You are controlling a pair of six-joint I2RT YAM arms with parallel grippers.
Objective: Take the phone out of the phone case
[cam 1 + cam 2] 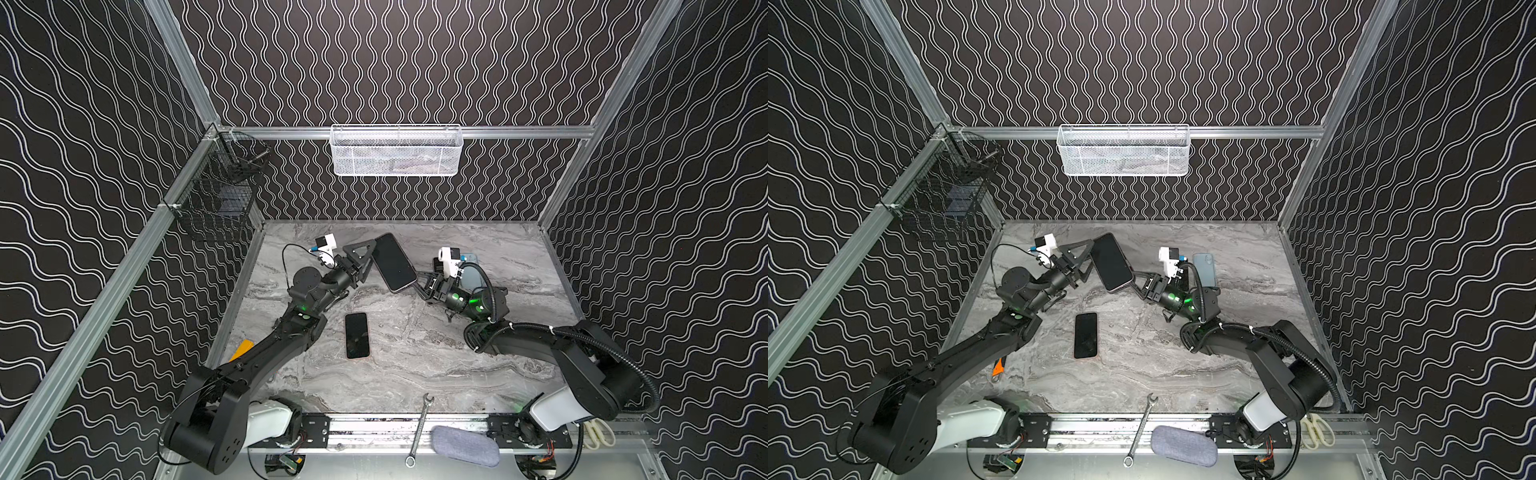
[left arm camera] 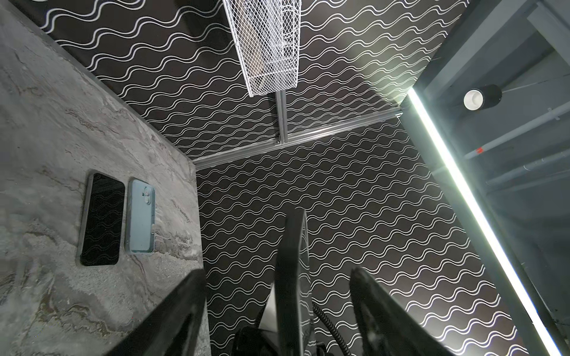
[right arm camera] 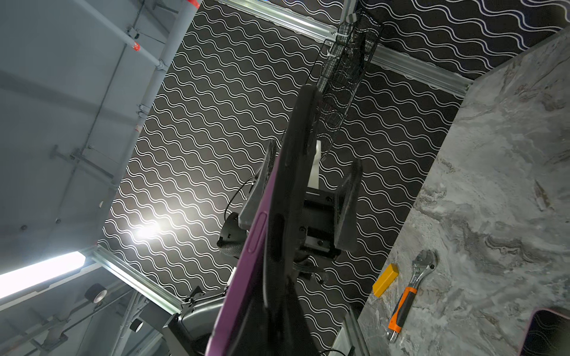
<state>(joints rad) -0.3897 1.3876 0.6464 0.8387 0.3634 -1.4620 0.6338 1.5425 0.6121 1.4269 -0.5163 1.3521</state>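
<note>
Your right gripper (image 1: pixel 419 277) pinches the cased phone (image 1: pixel 394 262) aloft by one corner, likely steadying it so your left gripper (image 1: pixel 371 257), jaws wide astride the far end, can work the purple case (image 3: pixel 243 271).

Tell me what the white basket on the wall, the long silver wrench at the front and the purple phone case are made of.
White basket: looks like metal mesh painted white; you see through its diamond holes.
Wrench: bare silvery metal, probably steel, with a dull shine.
Purple case: seems matte plastic or rubber, no glare, with a moulded button bump; which, I can't tell.
</note>
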